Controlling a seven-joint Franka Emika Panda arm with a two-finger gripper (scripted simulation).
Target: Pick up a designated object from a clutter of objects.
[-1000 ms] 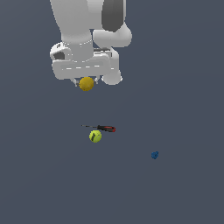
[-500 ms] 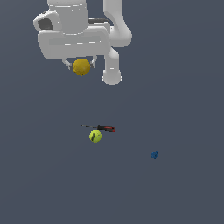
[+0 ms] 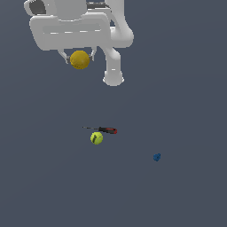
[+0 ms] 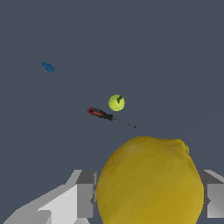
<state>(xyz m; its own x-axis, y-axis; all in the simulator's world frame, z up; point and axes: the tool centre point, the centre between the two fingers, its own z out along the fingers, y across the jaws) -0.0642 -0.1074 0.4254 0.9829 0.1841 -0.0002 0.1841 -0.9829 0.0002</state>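
My gripper (image 3: 80, 56) is shut on the yellow lemon (image 3: 80, 60) and holds it high above the floor, toward the exterior view's upper left. The lemon fills the near part of the wrist view (image 4: 149, 181), between my two grey fingers (image 4: 85, 194). The yellow-green tennis ball (image 3: 96, 138) lies on the floor far below, touching or nearly touching the thin red-and-black-handled screwdriver (image 3: 106, 130). Both show in the wrist view: the tennis ball (image 4: 116, 103) and the screwdriver (image 4: 104, 115). The tiny blue block (image 3: 156, 157) lies apart, to the exterior view's right.
The floor (image 3: 177, 88) is a plain dark grey-blue surface. The arm's white body (image 3: 113, 40) hangs over the upper part of the exterior view. The blue block also shows in the wrist view (image 4: 48, 67), far from the other two things.
My gripper has risen with the yellow lemon in it and shifted toward the exterior view's left. The tennis ball, the screwdriver and the blue block have not moved.
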